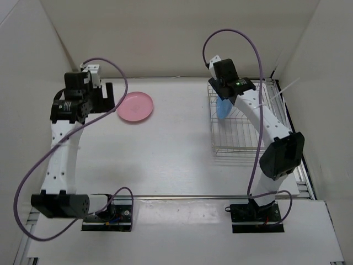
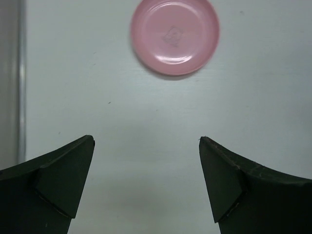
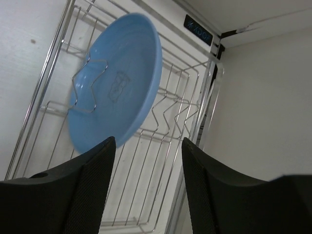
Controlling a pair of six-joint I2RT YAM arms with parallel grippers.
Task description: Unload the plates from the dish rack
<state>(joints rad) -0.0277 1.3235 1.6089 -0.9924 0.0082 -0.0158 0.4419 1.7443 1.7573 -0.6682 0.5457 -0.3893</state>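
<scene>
From above, the blue plate (image 1: 223, 107) stands on edge in the dish rack (image 1: 237, 141) near the far right corner, right under the right gripper (image 1: 219, 91). The pink plate (image 1: 135, 106) lies flat, far left.

At the left wrist, the left gripper (image 2: 146, 180) gapes wide and empty.

At the right wrist, the jaws are spread and hold nothing, with the blue rim just ahead.

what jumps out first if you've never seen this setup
The pink plate lies flat on the white table, just right of the open left gripper. The blue plate stands on edge in the rack at the far right, with the open right gripper close to its rim.
</scene>
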